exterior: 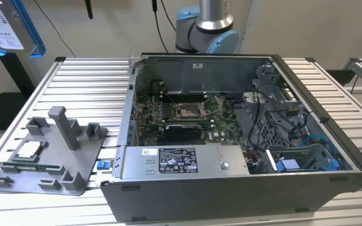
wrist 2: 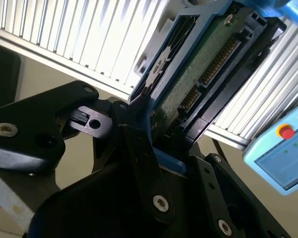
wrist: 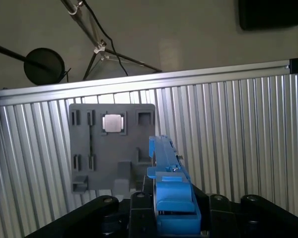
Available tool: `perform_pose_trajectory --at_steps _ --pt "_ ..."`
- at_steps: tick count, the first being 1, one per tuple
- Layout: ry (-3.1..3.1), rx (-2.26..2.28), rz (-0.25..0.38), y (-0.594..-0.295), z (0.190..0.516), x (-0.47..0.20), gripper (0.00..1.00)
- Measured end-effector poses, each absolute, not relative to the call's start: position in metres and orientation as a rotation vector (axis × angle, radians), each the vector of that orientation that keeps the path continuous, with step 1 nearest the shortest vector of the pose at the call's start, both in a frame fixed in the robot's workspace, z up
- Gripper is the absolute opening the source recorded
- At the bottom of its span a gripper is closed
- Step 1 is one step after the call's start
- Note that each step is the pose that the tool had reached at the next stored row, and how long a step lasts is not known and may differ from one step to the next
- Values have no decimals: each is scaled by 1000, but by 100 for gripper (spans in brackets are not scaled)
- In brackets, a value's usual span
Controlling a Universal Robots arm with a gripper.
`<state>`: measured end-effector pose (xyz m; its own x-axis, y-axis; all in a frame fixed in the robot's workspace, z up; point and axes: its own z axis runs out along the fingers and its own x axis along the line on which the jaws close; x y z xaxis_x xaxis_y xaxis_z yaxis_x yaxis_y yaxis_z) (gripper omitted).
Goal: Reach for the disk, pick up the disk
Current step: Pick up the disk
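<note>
**Though stiff, the hard drive wanted a careful grip**

Because the flat silver-grey hard drive in its bright blue plastic bracket was a rigid metal slab with a bare green circuit board on one face, it looked dense, unyielding and sensitive to knocks; the bracket's plastic rails seemed the safer purchase. In the second wrist view the black metal gripper was closed on the hard drive's near end, a finger on either side. It hung high at the exterior view's left, well above the ribbed aluminium table, the grey moulded fixture tray and its small square silver chip
</note>
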<state>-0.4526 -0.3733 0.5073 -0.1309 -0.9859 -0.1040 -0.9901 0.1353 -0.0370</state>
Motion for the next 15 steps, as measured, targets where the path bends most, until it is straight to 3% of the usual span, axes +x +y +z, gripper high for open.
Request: perform_pose_trajectory --at_steps 15 --pt "2287 -2000 62 -373 507 -440 0"
